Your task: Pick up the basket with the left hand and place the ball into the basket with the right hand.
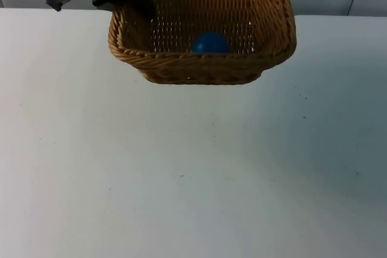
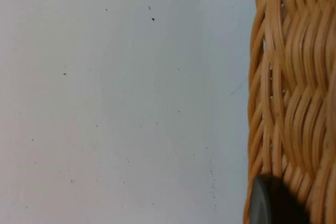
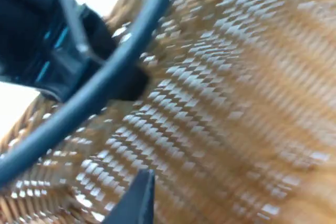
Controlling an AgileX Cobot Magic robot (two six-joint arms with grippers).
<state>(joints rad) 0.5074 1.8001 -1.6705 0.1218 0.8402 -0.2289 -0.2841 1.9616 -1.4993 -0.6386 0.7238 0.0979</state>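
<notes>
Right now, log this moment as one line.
basket: lifted off table, held by left gripper | ball: inside basket | right gripper: over basket

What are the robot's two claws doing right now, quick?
Left gripper: shut on the rim of the woven wicker basket, held off the table with the blue ball inside.
Right gripper: over the basket's weave; open or closed cannot be told.

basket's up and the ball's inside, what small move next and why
Probably ease the right tool up and away: the blue ball already lies in the wicker basket, which the left tool holds lifted above the white table by its rim.
</notes>
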